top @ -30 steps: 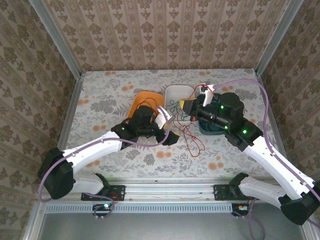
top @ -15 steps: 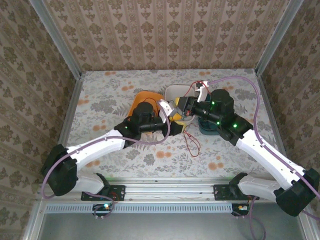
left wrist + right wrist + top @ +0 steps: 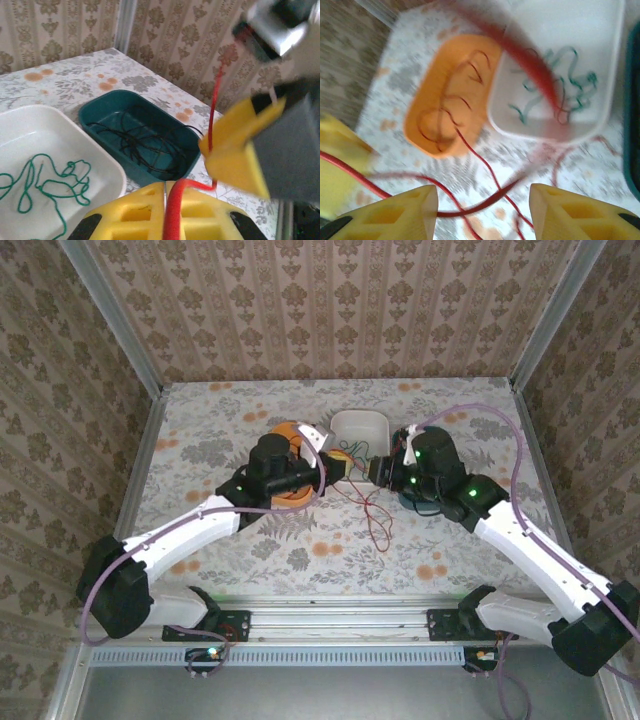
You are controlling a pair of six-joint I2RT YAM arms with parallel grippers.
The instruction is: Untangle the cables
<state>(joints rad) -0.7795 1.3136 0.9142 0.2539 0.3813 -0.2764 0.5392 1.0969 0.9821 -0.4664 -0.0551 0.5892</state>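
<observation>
Grippers, as I see them: left gripper (image 3: 167,195) pinched tight on the red cable (image 3: 214,115); right gripper (image 3: 482,210) with fingers (image 3: 390,212) wide apart, that cable crossing loose between them. Green cable (image 3: 45,180) lies in the white tray (image 3: 30,125), black cable (image 3: 135,142) in the teal tray (image 3: 95,112).

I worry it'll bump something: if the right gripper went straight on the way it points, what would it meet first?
Probably the red cable, strung across just ahead of the open right gripper. Beyond it lies the table near the orange tray, though depth is hard to judge.
</observation>
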